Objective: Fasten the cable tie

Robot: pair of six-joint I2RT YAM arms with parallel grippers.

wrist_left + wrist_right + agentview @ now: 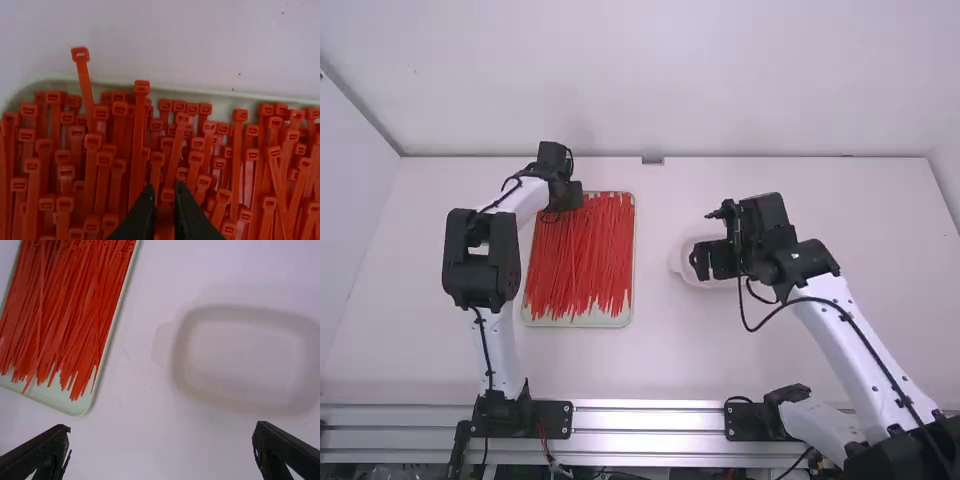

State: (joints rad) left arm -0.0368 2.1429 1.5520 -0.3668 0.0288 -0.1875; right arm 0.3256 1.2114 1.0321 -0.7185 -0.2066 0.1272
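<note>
At the tray's [578, 318] far end, from above I place my left gripper [560, 195] over the cable ties [582, 255]. Its wrist camera adds the fingers [145, 215], pinched nearly together on one cable tie [166, 197]. My right gripper [161, 432] hangs spread wide, holding nothing, over the white container [240, 360] beside the tray.

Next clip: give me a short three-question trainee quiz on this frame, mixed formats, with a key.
1. Fill in: the right gripper, over the white dish, is ___.
2. True or false: the red cable ties lie in the white dish.
3. Which gripper is at the far end of the tray? A) left gripper B) right gripper
Key: 1 open; 2 false; 3 A.
</note>
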